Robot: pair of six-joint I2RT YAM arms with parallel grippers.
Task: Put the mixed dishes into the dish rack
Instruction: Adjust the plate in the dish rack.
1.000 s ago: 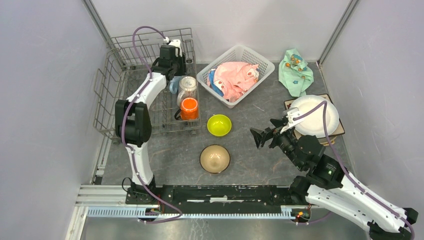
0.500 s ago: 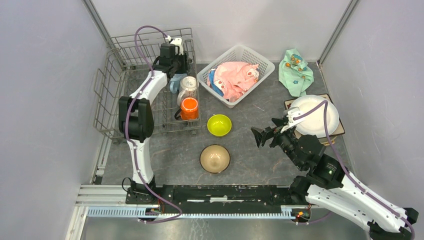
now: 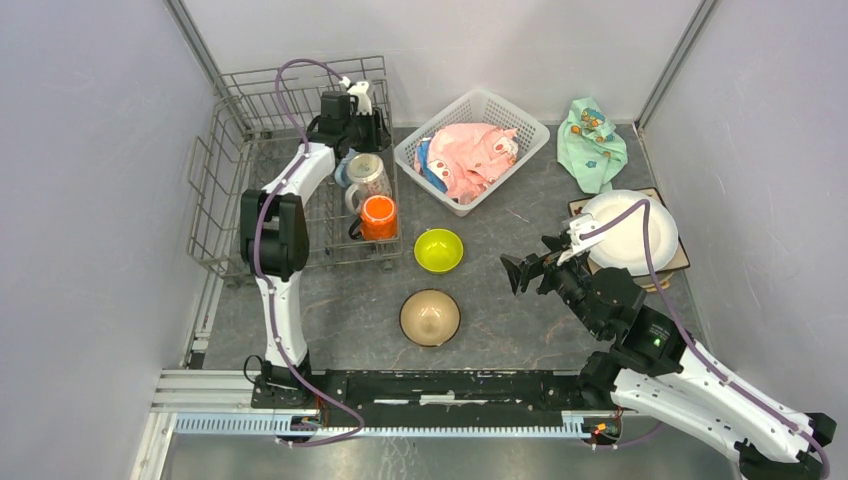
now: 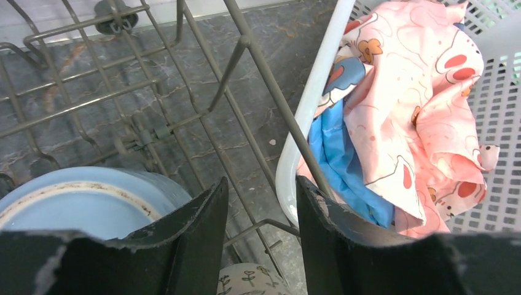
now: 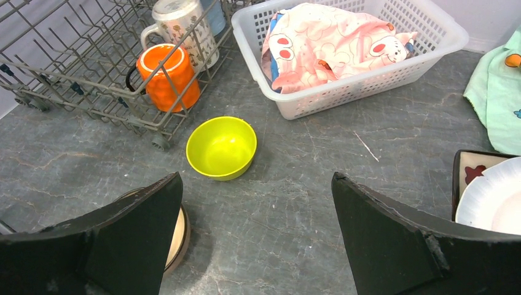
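The grey wire dish rack [image 3: 215, 180] stands at the back left. In it are an orange mug [image 3: 378, 217], a white patterned mug [image 3: 370, 175] and a light-blue mug [image 3: 344, 170]. My left gripper [image 3: 357, 122] hovers over the rack's far right corner, narrowly open and empty. The left wrist view shows the light-blue mug [image 4: 80, 206] below its left finger. A lime-green bowl [image 3: 438, 250] and a tan bowl [image 3: 430, 317] sit on the table. My right gripper [image 3: 525, 270] is wide open and empty, right of the bowls. A white plate [image 3: 628, 232] tops a stack at the right.
A white lattice basket [image 3: 478, 97] holding a pink cloth [image 3: 470, 160] stands beside the rack. A mint-green cloth [image 3: 592, 140] lies at the back right. The rack's wire wall [image 4: 246, 43] runs between my left gripper and the basket. A dark-rimmed square plate [image 5: 470, 169] lies under the stack.
My left gripper has shifted slightly over the rack's far right corner. The white patterned mug has shifted slightly. The right arm has barely moved.
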